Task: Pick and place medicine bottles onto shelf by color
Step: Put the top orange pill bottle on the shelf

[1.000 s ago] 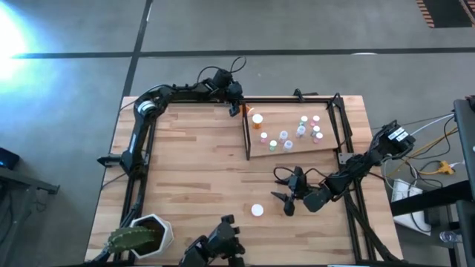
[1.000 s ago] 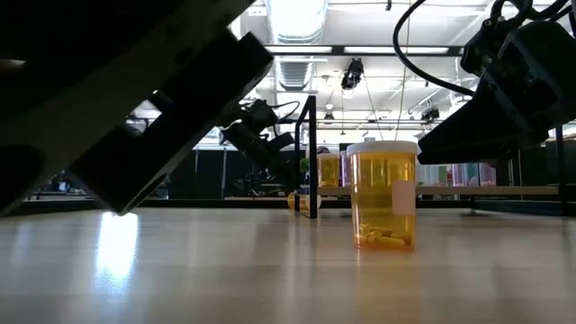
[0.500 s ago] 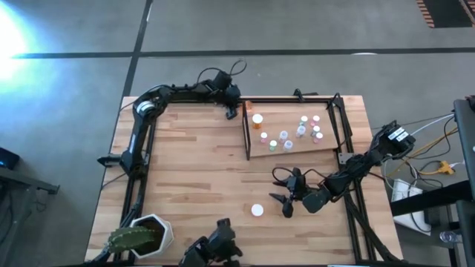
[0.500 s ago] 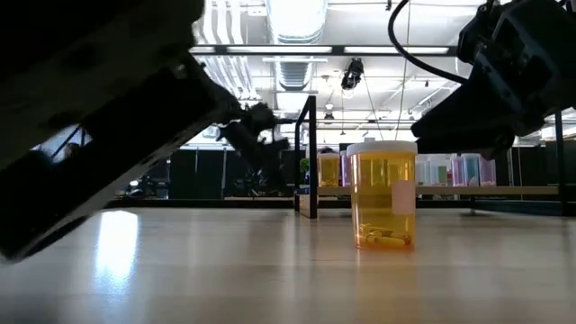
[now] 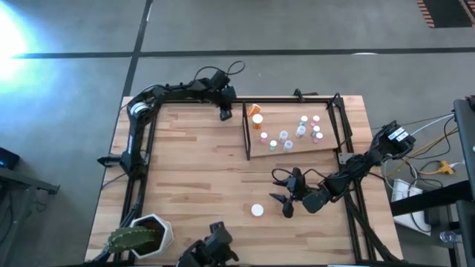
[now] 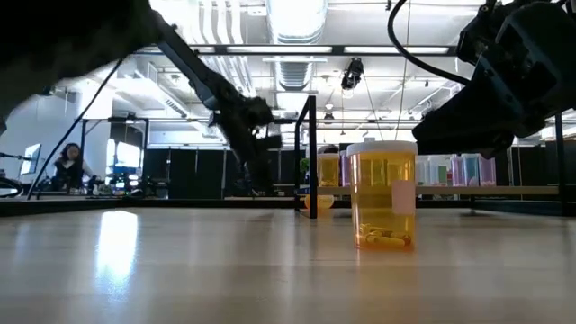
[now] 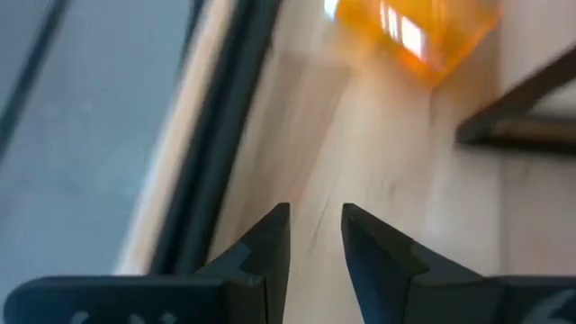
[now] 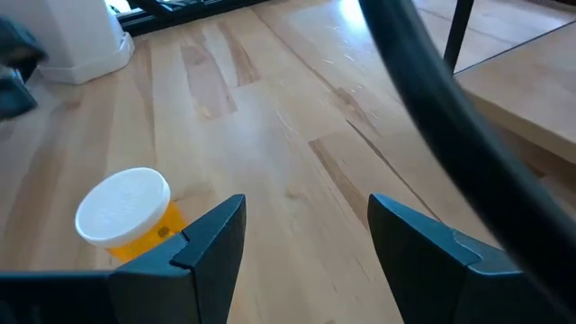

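Loose bottle point(image 5: 257, 210): we see translucent orange, white cap, pills at the bottom, upright on the table, near the right gripper point(image 5: 284, 204).
Right gripper: fingers spread wide, holding nothing.
Shelf point(image 5: 330, 145): small pastel-capped bottles, two orange bottles point(image 5: 257, 119).
Left gripper point(image 5: 223, 113): narrow gap, empty, beside the shelf's corner.

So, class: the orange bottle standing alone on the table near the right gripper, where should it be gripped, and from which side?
Probably around the cylindrical body just under the white cap, coming level from the side: the orange bottle stands upright and apart, beside the open right gripper.
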